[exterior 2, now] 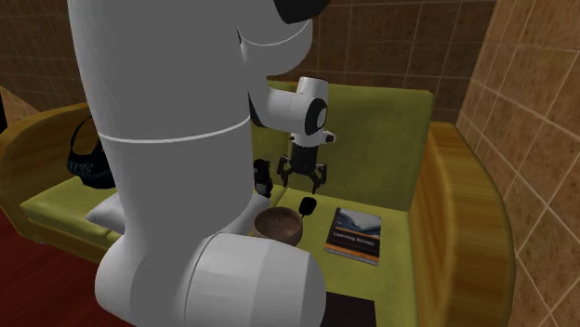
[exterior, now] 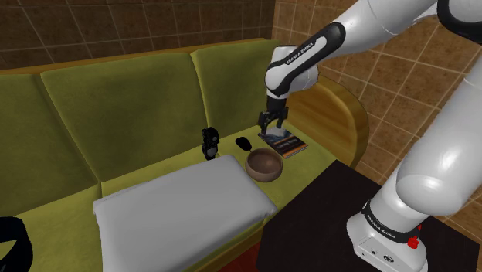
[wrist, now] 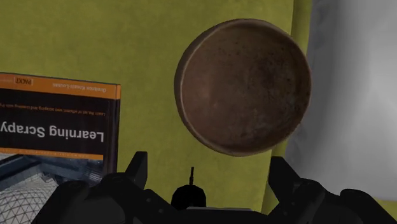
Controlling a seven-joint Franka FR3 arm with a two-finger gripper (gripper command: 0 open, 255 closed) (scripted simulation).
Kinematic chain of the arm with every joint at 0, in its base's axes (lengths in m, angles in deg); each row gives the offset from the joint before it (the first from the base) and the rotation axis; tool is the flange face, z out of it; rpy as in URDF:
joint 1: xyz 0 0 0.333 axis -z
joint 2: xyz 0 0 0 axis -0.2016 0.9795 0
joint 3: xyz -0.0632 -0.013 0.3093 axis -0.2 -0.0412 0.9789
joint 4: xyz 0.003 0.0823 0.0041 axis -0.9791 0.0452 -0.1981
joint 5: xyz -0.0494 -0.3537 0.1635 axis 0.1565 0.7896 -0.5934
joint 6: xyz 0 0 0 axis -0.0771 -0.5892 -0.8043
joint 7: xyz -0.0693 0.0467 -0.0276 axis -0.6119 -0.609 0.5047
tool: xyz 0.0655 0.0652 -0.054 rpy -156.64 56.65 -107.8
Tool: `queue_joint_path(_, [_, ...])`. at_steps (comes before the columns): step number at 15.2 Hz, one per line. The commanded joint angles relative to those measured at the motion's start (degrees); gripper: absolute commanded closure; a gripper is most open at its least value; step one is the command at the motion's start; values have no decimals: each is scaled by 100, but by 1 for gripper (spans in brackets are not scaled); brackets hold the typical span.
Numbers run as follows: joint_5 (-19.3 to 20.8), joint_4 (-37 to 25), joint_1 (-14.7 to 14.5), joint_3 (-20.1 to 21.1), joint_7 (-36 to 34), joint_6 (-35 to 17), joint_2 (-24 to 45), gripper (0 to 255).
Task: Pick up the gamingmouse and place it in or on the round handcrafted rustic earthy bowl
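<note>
In the shoulder view a black upright gadget (exterior: 208,143) stands on the sofa seat (exterior: 154,171). Near it, at its 3 o'clock, lies the small black gaming mouse (exterior: 243,143), and just beside the mouse, at its 4 o'clock, sits the brown bowl (exterior: 263,164). The end effector (exterior: 271,133) hangs released, fingers apart and empty, at the bowl's 1 o'clock, close to the book (exterior: 289,145). I judge the danger is the aim: the wrist view faces bowl and book, so a straight descent can strike the rim or miss the low mouse.

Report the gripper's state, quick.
Gripper: open, holding nothing; the black mouse lies apart from it.
</note>
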State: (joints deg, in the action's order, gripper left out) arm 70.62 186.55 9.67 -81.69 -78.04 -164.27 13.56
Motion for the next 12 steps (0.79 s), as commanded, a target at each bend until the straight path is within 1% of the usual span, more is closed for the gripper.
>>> queue_joint_path(1, [-89,-216,-6,14,95,-271,435,0])
queue_joint_path(6, [-298,-976,40,84,328,-762,1569,0])
queue_joint_path(12, [-430,-2129,139,199,500,-1094,2903,0])
